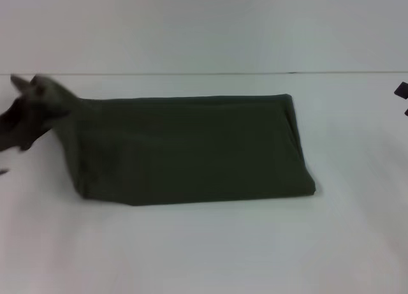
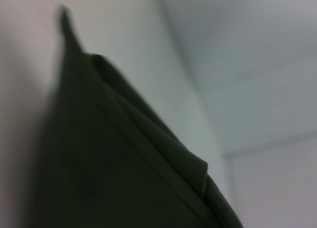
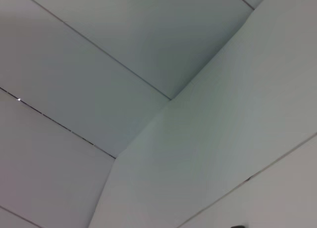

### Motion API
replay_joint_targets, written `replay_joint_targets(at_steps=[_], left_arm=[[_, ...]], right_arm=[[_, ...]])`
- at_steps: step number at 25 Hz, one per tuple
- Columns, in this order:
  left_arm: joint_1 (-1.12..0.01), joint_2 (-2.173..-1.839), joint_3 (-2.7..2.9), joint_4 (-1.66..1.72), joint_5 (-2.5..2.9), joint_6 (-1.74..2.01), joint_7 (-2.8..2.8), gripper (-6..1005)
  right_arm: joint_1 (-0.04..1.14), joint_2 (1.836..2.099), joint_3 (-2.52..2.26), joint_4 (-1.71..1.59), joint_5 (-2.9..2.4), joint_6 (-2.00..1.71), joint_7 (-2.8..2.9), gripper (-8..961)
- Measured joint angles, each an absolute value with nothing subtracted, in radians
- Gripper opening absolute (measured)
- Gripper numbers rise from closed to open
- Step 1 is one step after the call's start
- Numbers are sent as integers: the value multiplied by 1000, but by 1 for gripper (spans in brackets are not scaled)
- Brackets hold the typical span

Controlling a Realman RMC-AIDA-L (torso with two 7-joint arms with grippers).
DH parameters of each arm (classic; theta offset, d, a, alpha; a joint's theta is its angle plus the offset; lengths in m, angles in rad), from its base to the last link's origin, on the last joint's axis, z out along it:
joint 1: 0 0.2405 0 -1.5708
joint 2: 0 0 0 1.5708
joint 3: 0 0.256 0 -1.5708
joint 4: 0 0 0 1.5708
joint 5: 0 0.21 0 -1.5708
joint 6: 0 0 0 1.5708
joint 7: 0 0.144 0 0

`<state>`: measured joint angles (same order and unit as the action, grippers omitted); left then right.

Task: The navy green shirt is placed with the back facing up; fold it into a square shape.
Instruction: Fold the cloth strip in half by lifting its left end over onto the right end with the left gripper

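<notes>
White table [image 1: 204,249], left pincer [image 1: 25,109] lifting shirt [image 1: 191,150]

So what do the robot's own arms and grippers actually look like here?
Little of them shows. In the head view the left gripper is a blurred dark grey shape with a pointed tip, at the left end of the navy green shirt. Of the right gripper only a small black angular piece shows at the picture's right edge. No cables or markings can be made out.

A plain white table [image 1: 204,249] spreads out below me, meeting a pale wall [image 1: 204,26] at its far edge, and pale panels [image 3: 99,65] with thin seams show elsewhere.
</notes>
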<state>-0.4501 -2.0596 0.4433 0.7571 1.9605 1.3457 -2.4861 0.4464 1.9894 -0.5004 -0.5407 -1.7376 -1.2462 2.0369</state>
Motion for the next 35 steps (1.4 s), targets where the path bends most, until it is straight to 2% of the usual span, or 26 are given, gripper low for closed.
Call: replay_joint_targets(at_steps=[10,13,26,31,34,35], left_arm=[[-637,-2154,568,802,1936,1409,-2490,22],[-683,-2169,703,737,1889,1316,-2458,42],[-924,-2176,1163,429,1714,1015,-2291,129],[-901,-2166,1233,506,1684,1134,-2280,163],[-815,-2158,1133,650,1681,1360,-2275,183],[-765,-2156,1069,718,1681,1451,-2276,225]], right_arm=[[456,1994,-502,-540,-1738,-1250,2036,884],[460,1996,-502,-534,-1738,-1249,2036,884],[463,1996,-511,-521,-1740,-1242,2034,883],[464,1990,-518,-517,-1750,-1241,2036,883],[478,1981,-522,-517,-1787,-1248,2048,882],[484,1978,-528,-517,-1802,-1251,2055,882]])
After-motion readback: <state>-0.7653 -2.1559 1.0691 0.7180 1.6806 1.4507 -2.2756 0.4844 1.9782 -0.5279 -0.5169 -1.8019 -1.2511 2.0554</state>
